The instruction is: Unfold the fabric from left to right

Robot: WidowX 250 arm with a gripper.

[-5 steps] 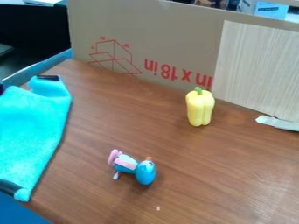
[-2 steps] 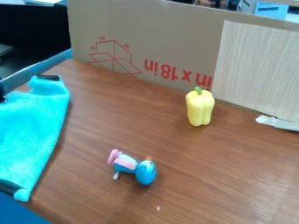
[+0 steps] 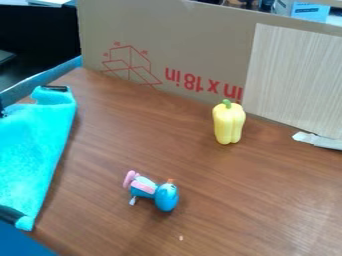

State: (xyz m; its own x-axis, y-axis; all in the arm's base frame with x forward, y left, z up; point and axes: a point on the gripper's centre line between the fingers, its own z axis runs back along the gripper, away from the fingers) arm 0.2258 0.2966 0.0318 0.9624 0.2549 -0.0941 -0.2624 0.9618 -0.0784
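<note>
One small dark part of the gripper shows at the left edge, at the upper part of the turquoise fabric; whether the jaws are open, closed or gripping the cloth, I cannot tell. The fabric runs down the left side of the brown table, its left part cut off by the view's edge. A black patch marks its top corner and a dark strip lies at its lower end, by a rounded turquoise tip. Well apart to the right, a blue toy with pink parts sits toward the front. Farther back and to the right stands a yellow pepper with a green stem. Behind these is upright cardboard with red markings, and a pale wood-grain panel against its right part.
</note>
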